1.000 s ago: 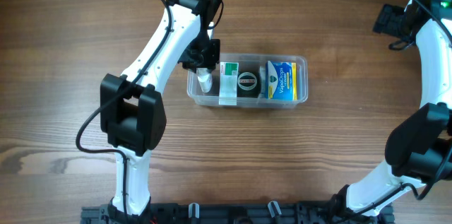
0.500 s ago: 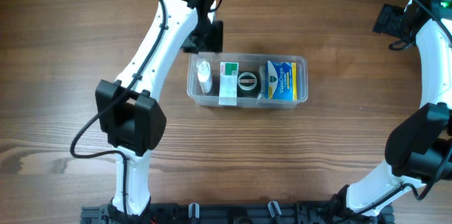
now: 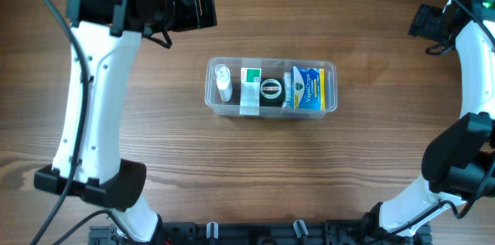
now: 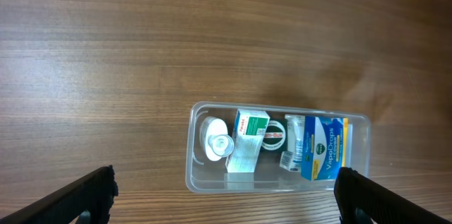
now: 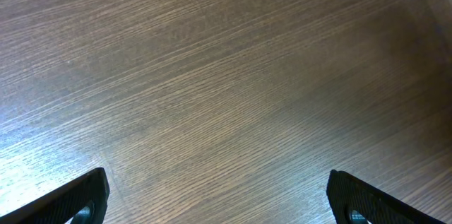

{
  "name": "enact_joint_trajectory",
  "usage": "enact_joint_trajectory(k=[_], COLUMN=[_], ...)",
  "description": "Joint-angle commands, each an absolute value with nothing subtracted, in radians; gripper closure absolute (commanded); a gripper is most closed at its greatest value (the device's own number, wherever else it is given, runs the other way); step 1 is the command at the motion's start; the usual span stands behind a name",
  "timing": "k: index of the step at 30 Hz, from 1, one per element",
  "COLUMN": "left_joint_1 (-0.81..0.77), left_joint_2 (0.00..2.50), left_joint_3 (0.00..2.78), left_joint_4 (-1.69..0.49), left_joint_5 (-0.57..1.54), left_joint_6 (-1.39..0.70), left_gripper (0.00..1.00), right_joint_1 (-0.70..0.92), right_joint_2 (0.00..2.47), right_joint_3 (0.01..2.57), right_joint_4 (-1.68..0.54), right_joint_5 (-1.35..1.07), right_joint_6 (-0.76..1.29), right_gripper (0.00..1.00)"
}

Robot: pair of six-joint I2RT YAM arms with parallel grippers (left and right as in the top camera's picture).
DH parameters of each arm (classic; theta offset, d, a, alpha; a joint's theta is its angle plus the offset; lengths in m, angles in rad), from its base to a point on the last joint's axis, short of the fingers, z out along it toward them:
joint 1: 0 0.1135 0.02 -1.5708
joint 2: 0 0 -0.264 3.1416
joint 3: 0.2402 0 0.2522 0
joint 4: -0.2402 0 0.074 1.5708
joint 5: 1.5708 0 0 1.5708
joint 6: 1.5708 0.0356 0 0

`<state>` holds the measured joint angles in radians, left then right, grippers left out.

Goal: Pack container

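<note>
The container [image 3: 271, 112], a clear plastic tub, lies mid-table. It holds a white bottle [image 3: 223, 81] at its left end, a green-and-white box [image 3: 250, 89], a round black item [image 3: 271, 88] and a blue-and-yellow box [image 3: 308, 88]. My left gripper [image 3: 206, 6] hovers above and to the left of the tub, open and empty. In the left wrist view the container [image 4: 212, 186] lies below with the bottle [image 4: 217, 145] inside, and the left gripper [image 4: 226, 197] spreads wide. My right gripper [image 3: 424, 21] stays at the far right edge; in its wrist view the right gripper [image 5: 219, 199] is open over bare wood.
The wooden table [image 3: 348, 175] stretches around the tub. The left arm's base [image 3: 116, 191] stands near the front left and the right arm's base [image 3: 456, 164] at the front right. A dark rail [image 3: 255, 233] runs along the front edge.
My left gripper has opened, left the white bottle in the tub's left end, and drawn back up and to the left. The right arm has not moved.
</note>
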<state>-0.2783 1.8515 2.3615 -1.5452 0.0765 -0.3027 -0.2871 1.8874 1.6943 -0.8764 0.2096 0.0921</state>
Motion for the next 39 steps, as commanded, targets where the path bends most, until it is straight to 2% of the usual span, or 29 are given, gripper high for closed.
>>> enact_joint_trajectory(k=[1,10,17,22,26,30,33,39], left_joint_1=[-0.277,-0.278,-0.276,-0.276,-0.268,-0.202,-0.145,-0.081], left_joint_2=[1.848,1.848,1.795,1.619,1.348,1.072,0.888,0.693], left_joint_3=[2.376,2.376,2.368,2.117,1.642,1.169,0.891,0.537], left_joint_4=[-1.546,-1.569,-1.633,-1.56,-1.234,-0.85,-0.591,-0.225], left_joint_5=[0.081,0.074,-0.137,-0.204,-0.203,-0.203,-0.203,-0.204], left_joint_6=[-0.323,-0.321,-0.209,-0.21,-0.223,-0.416,-0.511,-0.511], left_gripper=[0.0,0.0,0.0,0.0,0.0,0.0,0.0,0.0], right_joint_1=[-0.289,-0.289,-0.289,-0.289,-0.289,-0.289,-0.289,-0.289], right_joint_2=[1.897,1.897,1.897,1.897,1.897,1.897,1.897,1.897], right_joint_3=[1.692,1.692,1.692,1.692,1.692,1.692,1.692,1.692], right_joint_4=[-0.874,-0.875,-0.874,-0.874,-0.875,-0.874,-0.874,-0.875], right_joint_5=[0.208,0.208,0.208,0.208,0.208,0.208,0.208,0.208], right_joint_6=[0.107,0.106,0.106,0.107,0.107,0.106,0.106,0.107], right_gripper=[0.0,0.0,0.0,0.0,0.0,0.0,0.0,0.0])
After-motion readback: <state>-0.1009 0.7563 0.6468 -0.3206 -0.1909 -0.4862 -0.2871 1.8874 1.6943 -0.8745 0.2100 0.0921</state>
